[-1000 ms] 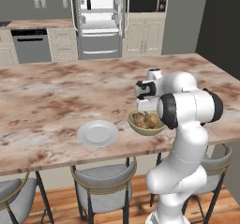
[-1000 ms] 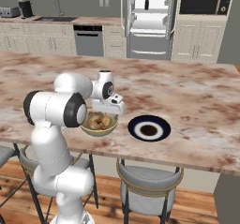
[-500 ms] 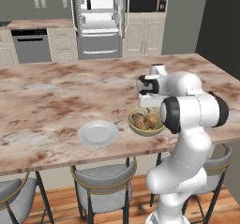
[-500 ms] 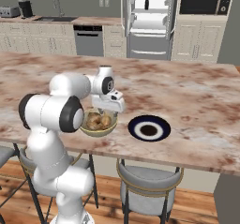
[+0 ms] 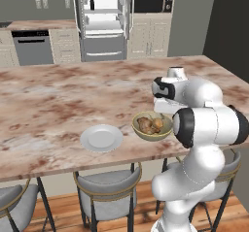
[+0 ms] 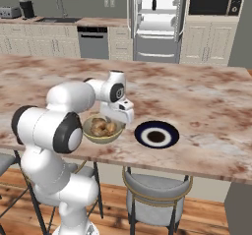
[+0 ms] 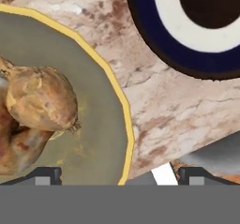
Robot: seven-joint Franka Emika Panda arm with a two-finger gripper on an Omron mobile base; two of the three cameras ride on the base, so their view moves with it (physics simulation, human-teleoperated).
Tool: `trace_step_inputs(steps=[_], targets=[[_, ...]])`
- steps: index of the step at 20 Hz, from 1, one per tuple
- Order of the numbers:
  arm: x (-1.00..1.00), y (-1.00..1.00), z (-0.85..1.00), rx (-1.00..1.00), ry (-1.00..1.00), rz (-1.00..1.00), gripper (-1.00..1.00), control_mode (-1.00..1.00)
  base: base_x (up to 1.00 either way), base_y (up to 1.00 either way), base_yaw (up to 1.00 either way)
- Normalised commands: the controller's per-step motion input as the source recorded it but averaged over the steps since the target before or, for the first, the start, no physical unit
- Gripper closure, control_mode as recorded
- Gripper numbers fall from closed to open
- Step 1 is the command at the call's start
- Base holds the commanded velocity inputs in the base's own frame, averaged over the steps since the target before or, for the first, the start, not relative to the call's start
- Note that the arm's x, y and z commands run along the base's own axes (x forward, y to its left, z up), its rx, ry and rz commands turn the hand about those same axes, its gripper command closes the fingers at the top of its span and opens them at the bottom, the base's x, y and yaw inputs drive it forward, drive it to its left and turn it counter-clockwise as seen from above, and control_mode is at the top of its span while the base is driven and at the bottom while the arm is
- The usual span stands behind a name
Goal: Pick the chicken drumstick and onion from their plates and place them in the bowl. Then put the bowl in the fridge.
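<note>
In the left base view, the bowl (image 5: 151, 126) sits near the front edge of the marble table (image 5: 58, 95), holding the chicken drumstick (image 5: 144, 124) and the onion (image 5: 157, 124) side by side. The end effector (image 5: 162, 108) hangs just over the bowl's right rim, close in front of the arm's white elbow; its fingers are hidden from this side, so how far they are parted cannot be told here. A white plate (image 5: 101, 138) lies bare to the left of the bowl, a little apart from it. Across the room the fridge (image 5: 103, 21) stands with both doors swung open, white shelves showing, and a grey dishwasher (image 5: 32, 45) is to its left.

In the right base view, the end effector (image 6: 121, 115) sits at the bowl's (image 6: 102, 129) right rim, its block-shaped hand just above the edge. A dark blue-rimmed plate (image 6: 156, 133) with a white ring and dark centre lies on the table just to the right of the bowl. The fridge (image 6: 157, 20) is open at the back wall.

In the hand view, the two dark fingertips (image 7: 44, 175) stand wide apart, one over the inside of the bowl (image 7: 101, 138) and the other outside it, with the yellow rim between them; nothing is gripped. The onion (image 7: 42, 98) rests inside against the drumstick (image 7: 16, 145). The blue-rimmed plate (image 7: 187, 45) lies beyond the rim.
</note>
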Motion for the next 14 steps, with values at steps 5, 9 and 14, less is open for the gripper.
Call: trace_step_inputs(steps=[5,9,14], targets=[[-0.28,-0.08,-0.17,0.01,-0.01,-0.17,-1.00,-1.00,0.00,0.00,0.00],[-0.01,-0.01,-0.21,0.06,-0.04,-0.03,-1.00,-1.00,0.00,0.00,0.00],[0.01,0.01,-0.25,0.03,0.00,-0.01,-1.00,-1.00,0.00,0.00,0.00]])
